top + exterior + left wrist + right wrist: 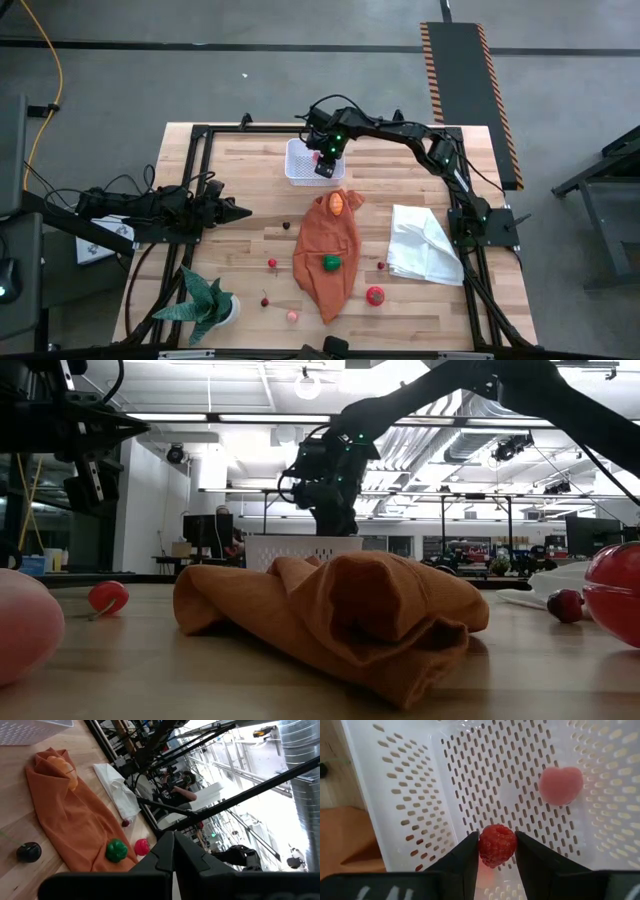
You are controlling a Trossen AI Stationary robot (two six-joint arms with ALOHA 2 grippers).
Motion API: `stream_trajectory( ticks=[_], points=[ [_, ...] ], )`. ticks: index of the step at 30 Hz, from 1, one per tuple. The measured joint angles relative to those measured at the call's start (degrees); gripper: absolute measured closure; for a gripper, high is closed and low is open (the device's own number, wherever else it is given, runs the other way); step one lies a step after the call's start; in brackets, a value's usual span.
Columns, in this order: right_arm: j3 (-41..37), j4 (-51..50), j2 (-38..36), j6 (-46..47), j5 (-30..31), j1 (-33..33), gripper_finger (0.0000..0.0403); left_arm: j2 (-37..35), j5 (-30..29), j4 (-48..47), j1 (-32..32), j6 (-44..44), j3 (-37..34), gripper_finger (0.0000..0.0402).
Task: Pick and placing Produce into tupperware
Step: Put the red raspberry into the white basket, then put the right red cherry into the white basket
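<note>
The right gripper (327, 160) hangs over the white tub (303, 162) near the table's far edge, its fingers closed on a red raspberry (497, 845). Its wrist view shows a pink fruit (560, 785) already lying on the tub's perforated floor. The left gripper (240, 212), pinched shut, waits over bare wood left of the orange cloth (328, 255). From the low view, the tub's contents are hidden, I think.

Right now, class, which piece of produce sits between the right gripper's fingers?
The red raspberry, held by the right gripper above the white tub. The pink piece lies loose in the tub, apart from the fingers.
</note>
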Motion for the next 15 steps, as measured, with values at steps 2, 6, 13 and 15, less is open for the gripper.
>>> stream_trajectory(
  ticks=[2,6,13,15],
  points=[
    [0.0,0.0,0.0,-0.1,0.1,0.0,0.0277,0.0,0.0,0.0,0.0,0.0,0.0,0.0401],
    [0.0,0.1,0.0,0.1,1.6,0.0,0.0253,0.0,0.0,0.0,0.0,0.0,0.0,0.0401],
    [0.1,0.0,0.0,0.6,1.7,0.0,0.0244,0.0,0.0,0.0,0.0,0.0,0.0,0.0401],
    [1.2,-1.7,0.0,0.9,1.2,0.0,0.0247,0.0,0.0,0.0,0.0,0.0,0.0,0.0401]
  ],
)
